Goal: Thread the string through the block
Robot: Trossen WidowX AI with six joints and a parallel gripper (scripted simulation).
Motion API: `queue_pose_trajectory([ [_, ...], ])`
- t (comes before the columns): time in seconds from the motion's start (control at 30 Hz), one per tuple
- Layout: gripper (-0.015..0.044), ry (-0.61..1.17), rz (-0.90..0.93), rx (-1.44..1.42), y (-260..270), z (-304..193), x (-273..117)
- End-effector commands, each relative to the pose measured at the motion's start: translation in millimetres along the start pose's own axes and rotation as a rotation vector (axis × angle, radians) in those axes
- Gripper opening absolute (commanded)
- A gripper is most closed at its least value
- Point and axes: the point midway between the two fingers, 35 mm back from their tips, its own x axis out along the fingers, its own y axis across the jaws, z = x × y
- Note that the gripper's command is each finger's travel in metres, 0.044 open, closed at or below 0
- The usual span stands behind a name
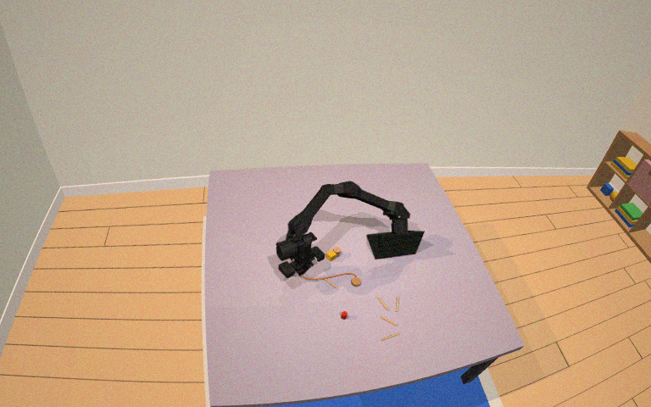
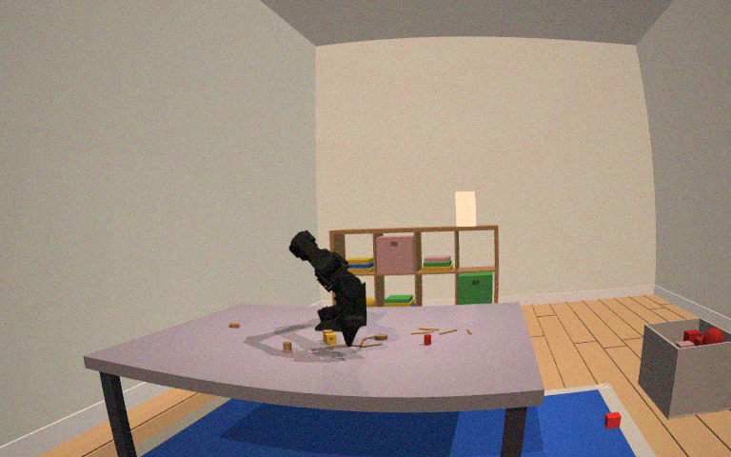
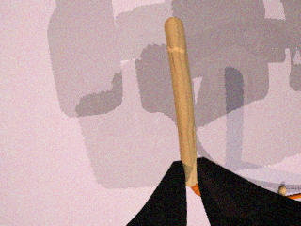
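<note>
Tool: at the left in the top view, the tool (image 1: pixel 301 272) (image 2: pixel 349 345) (image 3: pixel 188 168) is nearly shut, its tips pinching one end of the thin stick (image 2: pixel 336 346) (image 3: pixel 181 94).
Stick's far end: juts beyond the tips in the wrist view; from the top, the arm hides the stick.
String: orange string (image 1: pixel 336 275) (image 2: pixel 365 340) (image 3: pixel 196 189) shows just behind the pinched end; the join is partly covered by the fingers.
Yellow block: block (image 1: pixel 331 255) (image 2: pixel 329 338) sits on the bench (image 1: pixel 249 336) (image 2: pixel 312 396), apart from the held stick; its hole is too small to read clearly.
Button: round button (image 1: pixel 356 281) (image 2: pixel 381 337) lies at the string's other end.
Wrist view, right edge: string cut off by the frame.
</note>
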Motion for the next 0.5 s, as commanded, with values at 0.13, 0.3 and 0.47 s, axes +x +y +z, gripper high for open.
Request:
queue_pose_trajectory([
  [0.13, 0.0, -0.006, -0.002, 0.245, -2.2, 2.4, 3.2],
  [0.3, 0.0, -0.006, -0.001, 0.398, -3.0, 3.5, 4.3],
  [0.47, 0.0, -0.006, 0.0, 0.551, -3.8, 4.6, 5.3],
])
